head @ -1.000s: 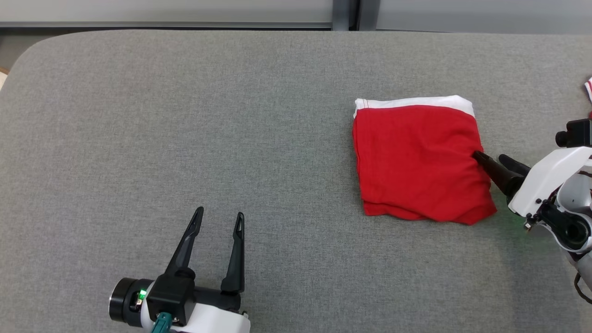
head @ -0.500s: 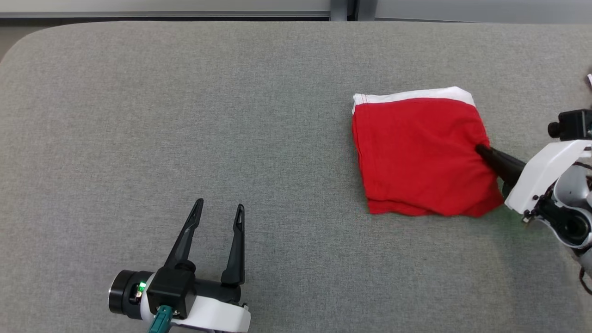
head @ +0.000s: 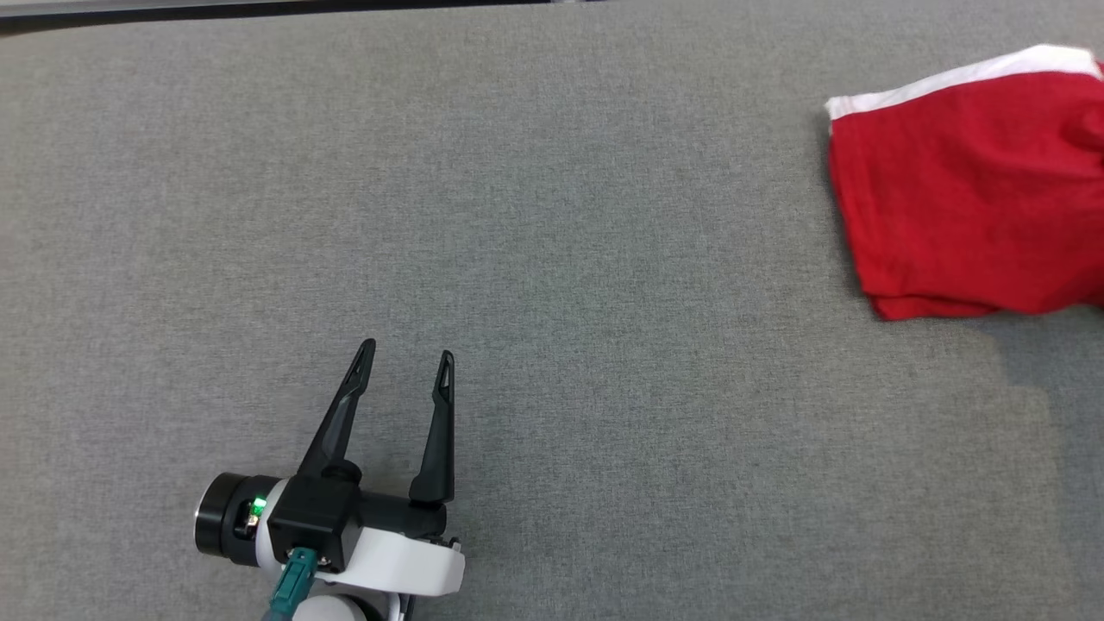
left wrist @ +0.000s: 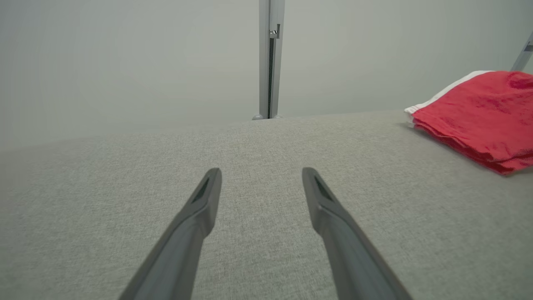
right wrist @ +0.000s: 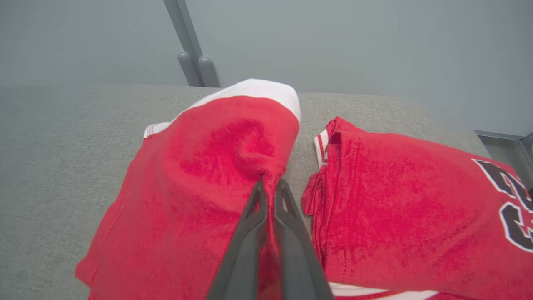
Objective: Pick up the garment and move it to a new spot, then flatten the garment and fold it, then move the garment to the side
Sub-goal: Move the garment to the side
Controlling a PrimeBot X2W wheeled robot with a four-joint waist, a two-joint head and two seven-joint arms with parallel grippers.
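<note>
I have the red garment point(head: 966, 190) pinched at the grey table's point(head: 552, 216) far right.
Head view: my left gripper point(head: 407, 350) rests spread, well apart from it. Left wrist view: fingers spread, holding nothing. Right wrist view: my right gripper point(right wrist: 270, 183) is shut on the garment's edge, just beside a lettered red jersey point(right wrist: 395, 196).
</note>
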